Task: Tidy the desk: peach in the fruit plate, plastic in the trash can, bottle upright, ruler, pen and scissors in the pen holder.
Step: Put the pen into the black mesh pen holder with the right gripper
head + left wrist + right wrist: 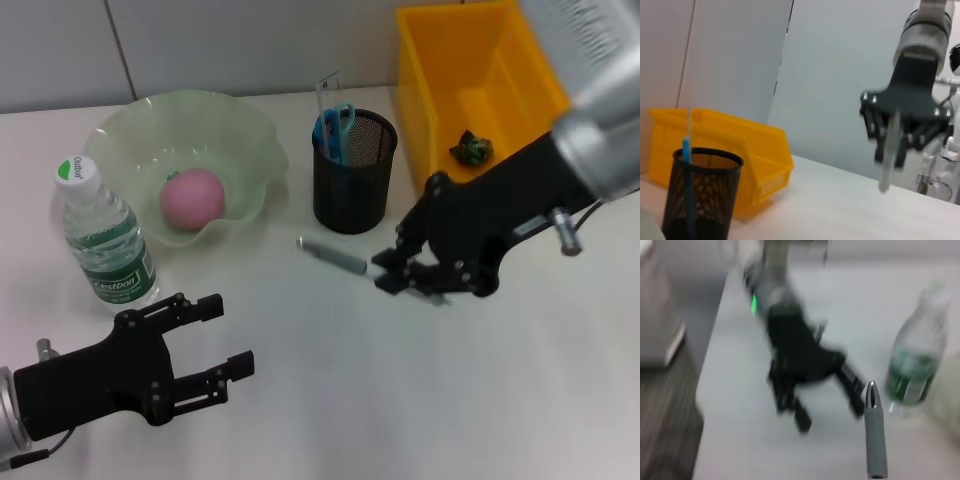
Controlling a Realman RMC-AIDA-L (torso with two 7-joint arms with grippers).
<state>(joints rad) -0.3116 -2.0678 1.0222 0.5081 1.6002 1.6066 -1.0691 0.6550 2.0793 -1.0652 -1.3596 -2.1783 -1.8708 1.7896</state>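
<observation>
Now the right gripper (398, 275) pinches the pen (335, 256) near its middle, just beside the pen holder (354, 172); light, stiff, slick, it apparently risks pivoting. Left gripper (205, 345) waits spread, low near the bottle (104, 243).

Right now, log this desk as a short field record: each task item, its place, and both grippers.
peach: in fruit plate
bottle: upright, beside the plate
plastic: inside yellow bin
pen holder: holds ruler and scissors
pen: gripped near the middle, not in holder
right gripper: shut on pen
left gripper: open, holding nothing, near the bottle
</observation>
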